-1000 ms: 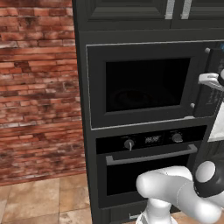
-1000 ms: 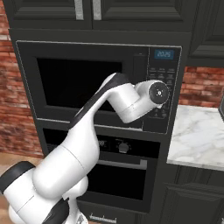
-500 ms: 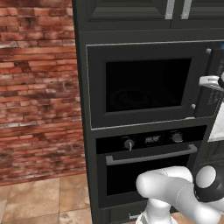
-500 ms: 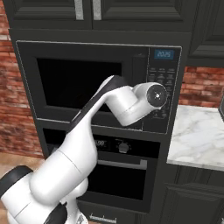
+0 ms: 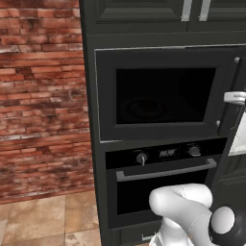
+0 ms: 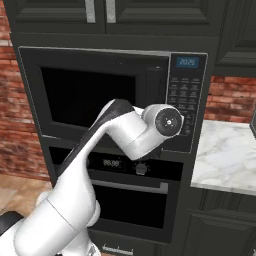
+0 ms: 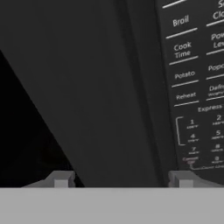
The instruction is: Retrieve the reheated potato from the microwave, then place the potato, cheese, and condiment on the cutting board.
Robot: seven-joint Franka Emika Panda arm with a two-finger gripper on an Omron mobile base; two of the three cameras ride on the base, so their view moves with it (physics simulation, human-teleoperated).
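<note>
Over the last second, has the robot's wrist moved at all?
Yes. In the right base view, the wrist has slid left, off the microwave's button panel toward the door.

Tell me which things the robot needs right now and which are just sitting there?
Needed:
built-in black microwave with dark glass door, slightly ajar
its button panel
robot's two-finger gripper, jaws apart at the door's right edge

Just there:
black oven with bar handle
red brick wall
white marble counter

To my right, a white marble counter (image 6: 225, 160) with grey veins sits beside the tall dark cabinet column (image 6: 210, 30). Down on my left, beige stone floor tiles (image 5: 43, 221) meet the red brick wall (image 5: 43, 96).
</note>
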